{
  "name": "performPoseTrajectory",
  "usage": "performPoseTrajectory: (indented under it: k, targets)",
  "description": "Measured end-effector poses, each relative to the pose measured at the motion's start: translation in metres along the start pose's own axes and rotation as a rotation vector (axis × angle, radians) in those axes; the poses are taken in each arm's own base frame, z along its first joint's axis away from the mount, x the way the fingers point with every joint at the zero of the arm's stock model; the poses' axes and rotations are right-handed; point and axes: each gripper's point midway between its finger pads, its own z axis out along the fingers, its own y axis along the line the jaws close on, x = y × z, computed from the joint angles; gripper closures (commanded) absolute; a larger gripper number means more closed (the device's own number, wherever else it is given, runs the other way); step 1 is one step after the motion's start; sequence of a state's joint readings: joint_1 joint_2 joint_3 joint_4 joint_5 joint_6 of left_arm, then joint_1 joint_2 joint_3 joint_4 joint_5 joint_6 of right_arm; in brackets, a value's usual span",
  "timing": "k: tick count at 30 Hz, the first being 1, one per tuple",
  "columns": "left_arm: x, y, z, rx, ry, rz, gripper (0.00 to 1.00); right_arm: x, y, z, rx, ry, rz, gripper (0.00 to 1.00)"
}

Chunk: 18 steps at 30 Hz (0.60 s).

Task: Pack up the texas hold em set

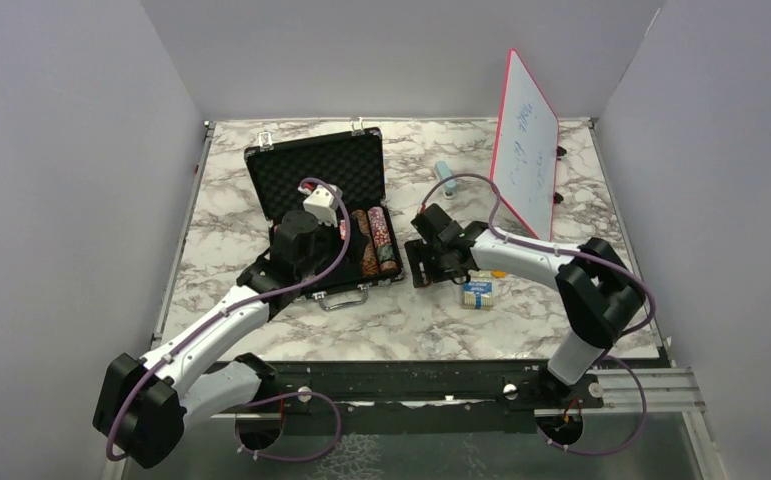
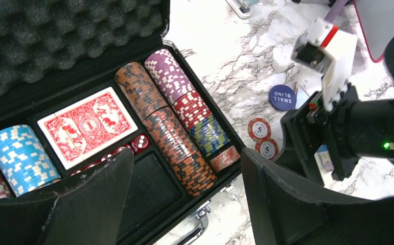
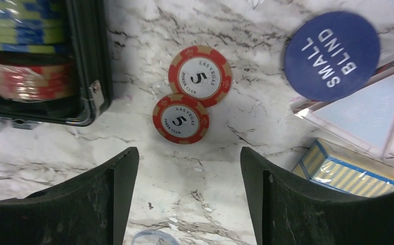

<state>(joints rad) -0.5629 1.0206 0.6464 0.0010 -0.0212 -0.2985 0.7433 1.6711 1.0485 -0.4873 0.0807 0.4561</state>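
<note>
**Two chips wait outside the open briefcase**

From above: The black briefcase (image 1: 326, 175) lies open at 11 o'clock on the surface (image 1: 411, 325). Its lid is tipped back so things can go in. The left arm (image 1: 221, 320) reaches over it. The right arm (image 1: 521, 258) bends in to the middle, just beside the briefcase, where the loose bits lie. The blue striped box (image 1: 478, 292) sits near that arm and is not packed yet.

Left wrist: The left pincer (image 2: 187, 158) is spread wide with nothing in it. It hangs over the front of the briefcase. The rows of chips (image 2: 179, 132) lie on their sides in the slots, so they fit snug. The red card deck (image 2: 87, 125) sits at 9 o'clock with the red dice (image 2: 141, 143) just beside it. One slot between the fingers looks bare. Outside, at 3 o'clock, lie the two loose chips (image 2: 260, 138) and the round button (image 2: 282, 97).

Right wrist: The right pincer (image 3: 187, 153) is spread wide too, and it holds nothing. The two loose chips touch each other at 12 o'clock, just past the fingers. I think the right pincer is lined up to pick one. The round button is at 2 o'clock and the blue striped box is at 4 o'clock.
</note>
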Motion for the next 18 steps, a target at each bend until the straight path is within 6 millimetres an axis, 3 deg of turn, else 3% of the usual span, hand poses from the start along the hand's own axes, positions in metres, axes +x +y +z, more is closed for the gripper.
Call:
performPoseTrajectory:
  k: [6, 18]
  targets:
    - [0.004, 0.002, -0.001, -0.013, -0.003, -0.031, 0.21, 0.019, -0.002, 0.012, 0.046, 0.068, -0.047, 0.30]
    - [0.008, 0.003, -0.003, -0.011, -0.012, -0.055, 0.21, 0.002, -0.001, 0.024, 0.106, 0.032, -0.029, 0.50]
